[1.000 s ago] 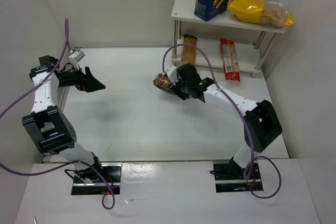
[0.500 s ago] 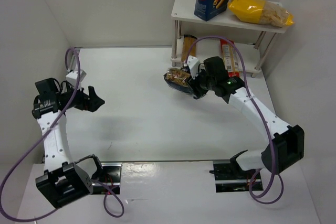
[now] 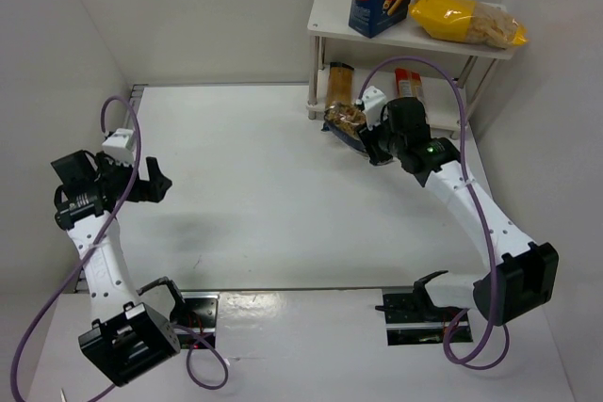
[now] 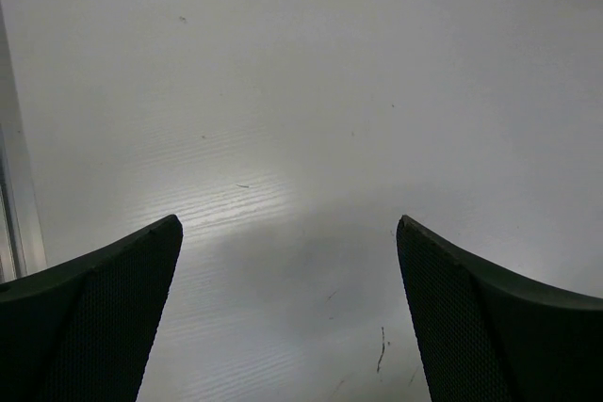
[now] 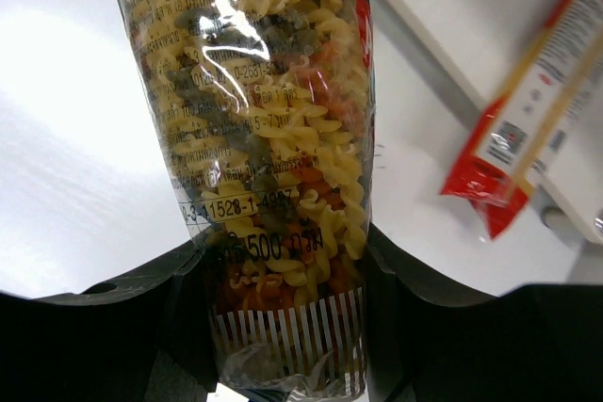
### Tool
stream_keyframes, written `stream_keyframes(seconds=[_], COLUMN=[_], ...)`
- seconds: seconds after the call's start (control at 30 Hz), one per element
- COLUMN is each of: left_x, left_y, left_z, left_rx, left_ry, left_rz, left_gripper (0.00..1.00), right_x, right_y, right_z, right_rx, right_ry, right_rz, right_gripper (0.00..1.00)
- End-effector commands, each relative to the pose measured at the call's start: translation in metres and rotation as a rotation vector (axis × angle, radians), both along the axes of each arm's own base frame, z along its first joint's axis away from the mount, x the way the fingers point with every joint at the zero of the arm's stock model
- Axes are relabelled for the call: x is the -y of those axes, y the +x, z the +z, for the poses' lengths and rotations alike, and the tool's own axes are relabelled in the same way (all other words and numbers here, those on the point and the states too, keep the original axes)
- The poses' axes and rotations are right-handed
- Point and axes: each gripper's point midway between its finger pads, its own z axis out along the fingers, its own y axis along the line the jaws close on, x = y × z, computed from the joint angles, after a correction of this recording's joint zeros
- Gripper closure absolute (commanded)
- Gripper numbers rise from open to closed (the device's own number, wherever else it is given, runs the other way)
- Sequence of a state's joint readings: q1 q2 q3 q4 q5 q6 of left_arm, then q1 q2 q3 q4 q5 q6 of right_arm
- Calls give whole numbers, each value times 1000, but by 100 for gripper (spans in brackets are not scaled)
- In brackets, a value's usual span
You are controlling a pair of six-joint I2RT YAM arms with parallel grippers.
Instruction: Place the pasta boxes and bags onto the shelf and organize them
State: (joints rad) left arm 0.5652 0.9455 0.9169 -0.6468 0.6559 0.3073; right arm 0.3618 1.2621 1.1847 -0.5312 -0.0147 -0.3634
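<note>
- At the shelf's [image 3: 330,8] lower front-left corner, the right gripper [image 3: 372,138] pinches the clear bag of spiral pasta [image 5: 273,120] near one end, jaws pressed into both sides. Bag is off the table, not yet on a board.
- Left gripper [image 4: 287,233] is spread wide with nothing in it, over bare table [image 3: 245,185], well apart.
- Risk: bag is just beside the front leg [image 3: 317,77] and the orange spaghetti pack [image 3: 338,82]. Going straight in could snag the leg or shove the pack.
- Risk: red pack [image 5: 528,129] seems to stick out past the lower board's edge, so a nudge may tip it off.
- Risk: soft bag held at one end may sag, catch the board's lip, or slip.
</note>
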Motion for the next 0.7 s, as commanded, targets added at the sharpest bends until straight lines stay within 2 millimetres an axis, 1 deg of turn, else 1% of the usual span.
stream_keyframes(seconds=[0.0, 0.03, 0.1, 0.13, 0.17, 0.2, 0.23, 0.27, 0.3, 0.33, 0.37, 0.4, 0.43, 0.47, 0.5, 0.53, 0.57, 0.6, 0.63, 0.67], left_x=[-5, -5, -7, -7, -10, -8, -8, -8, -6, -8, -9, -9, -9, -9, -8, -11, -10, -8, -10, -9], left_y=[3, 3, 2, 2, 2, 2, 1, 1, 1, 1, 1, 1, 1, 1, 0, 0, -2, -2, -3, -4], left_z=[5, 5, 5, 5, 5, 6, 8, 8, 9, 9, 9, 9, 9, 9, 11, 11, 10, 10, 13, 15], left_rx=[35, 35, 34, 34, 34, 38, 47, 47, 50, 50, 50, 50, 50, 50, 60, 60, 60, 63, 73, 82], left_ry=[17, 17, 17, 17, 17, 12, 18, 18, 12, 12, 12, 12, 12, 12, 25, 25, 25, 20, 27, 33], left_rz=[22, 22, 31, 31, 40, 33, 33, 33, 25, 34, 34, 34, 34, 34, 30, 39, 39, 32, 41, 41], left_gripper=[0, 0, 0, 0, 0, 0, 0, 0, 0, 0, 0, 0, 0, 0, 0, 0, 0, 0, 0, 0], right_x=[18, 25, 30, 37, 39, 43, 52, 53, 56, 60, 64, 61, 59, 62, 61, 61, 60, 58, 56, 52], right_y=[30, 31, 35, 38, 38, 41, 43, 44, 47, 46, 48, 51, 50, 50, 52, 54, 52, 53, 55, 53], right_z=[83, 81, 85, 80, 77, 81, 76, 80, 78, 83, 77, 81, 80, 81, 76, 77, 83, 77, 75, 78], right_rx=[327, 331, 359, 360, 365, 394, 395, 414, 425, 444, 441, 462, 471, 481, 479, 499, 520, 518, 533, 551], right_ry=[36, 20, 7, -15, -27, -37, -62, -72, -97, -117, -142, -148, -179, -210, -241, -283, -306, -343, -367, -421], right_rz=[-127, -161, -187, -231, -252, -276, -325, -338, -351, -383, -396, -401, -391, -416, -417, -411, -423, -416, -417, -397], right_gripper=[100, 100, 100, 100, 100, 100, 100, 100, 100, 100, 100, 100, 100, 100, 100, 100, 100, 100, 100, 100])
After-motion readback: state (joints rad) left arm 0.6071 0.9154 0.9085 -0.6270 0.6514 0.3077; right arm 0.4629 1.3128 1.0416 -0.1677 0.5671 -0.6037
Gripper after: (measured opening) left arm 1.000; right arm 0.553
